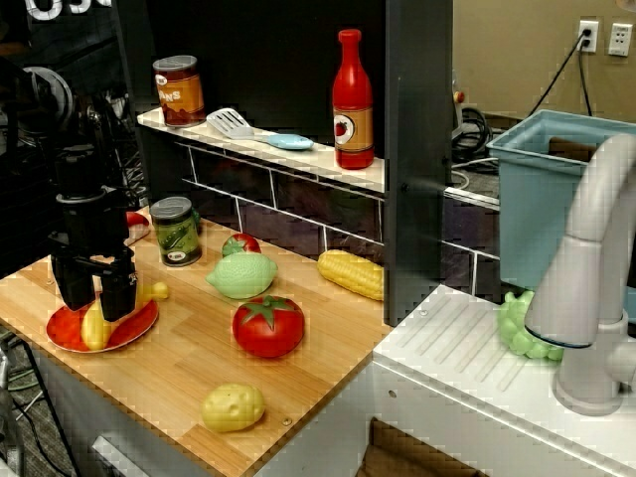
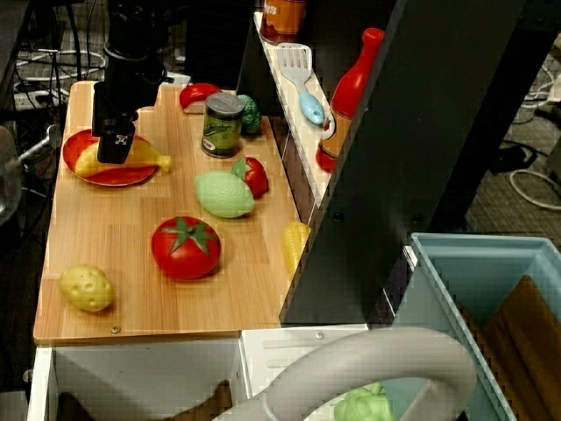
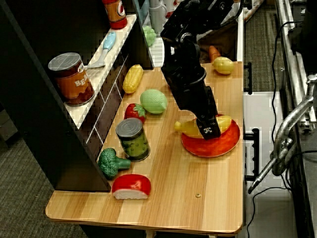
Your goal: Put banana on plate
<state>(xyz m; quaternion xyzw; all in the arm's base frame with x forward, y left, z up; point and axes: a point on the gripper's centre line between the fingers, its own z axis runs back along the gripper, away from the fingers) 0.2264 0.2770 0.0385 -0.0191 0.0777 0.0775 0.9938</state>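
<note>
Banana [image 2: 151, 160]: lying on plate [image 2: 81, 140], left of frame, stem overhanging rim. Gripper [image 2: 116, 151]: jaws straddle banana; grip state cannot be told. Risk: lifting unreleased drags banana onto bench [image 2: 131, 254].

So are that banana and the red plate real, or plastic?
The banana looks like a plastic toy: smooth, evenly yellow, with no bruising or spots. The plate also seems plastic, with flat orange-red colour and a soft sheen, though glazed ceramic cannot be ruled out.
</note>
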